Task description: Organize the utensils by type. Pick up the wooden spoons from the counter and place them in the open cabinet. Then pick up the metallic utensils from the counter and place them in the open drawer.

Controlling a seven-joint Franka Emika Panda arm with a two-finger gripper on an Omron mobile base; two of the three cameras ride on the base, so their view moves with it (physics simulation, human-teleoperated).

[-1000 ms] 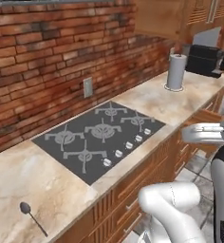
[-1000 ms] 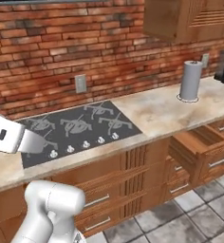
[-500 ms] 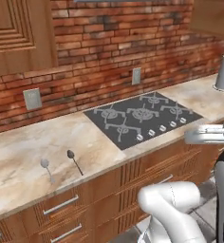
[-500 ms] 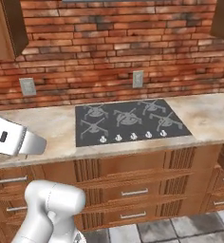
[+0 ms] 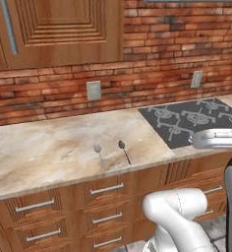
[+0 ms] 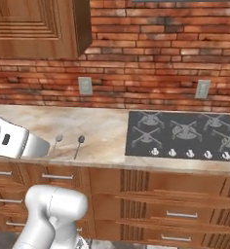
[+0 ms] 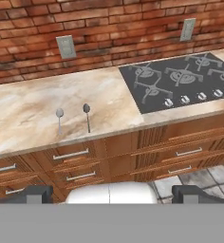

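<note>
Gripper: two dark fingertips (image 7: 35, 193) at the bottom of the hand view, set far apart, jaws wide and holding nothing.
Drawer fronts: brown wooden fronts with steel bar handles (image 7: 70, 154), between the hand and the slab edge.
Metallic utensils: two thin grey metal spoons, pale one (image 7: 60, 118) and darker one (image 7: 87, 115), side by side near the front edge, at about 11 o'clock from the hand, well apart from it.
Counter: broad beige marble-look slab (image 7: 28, 109) carrying both spoons.
Stovetop: dark grey panel (image 7: 175, 80) at 1 o'clock.
Wall: red brick with grey outlet plate (image 7: 66, 46) at 12 o'clock, farthest.
</note>
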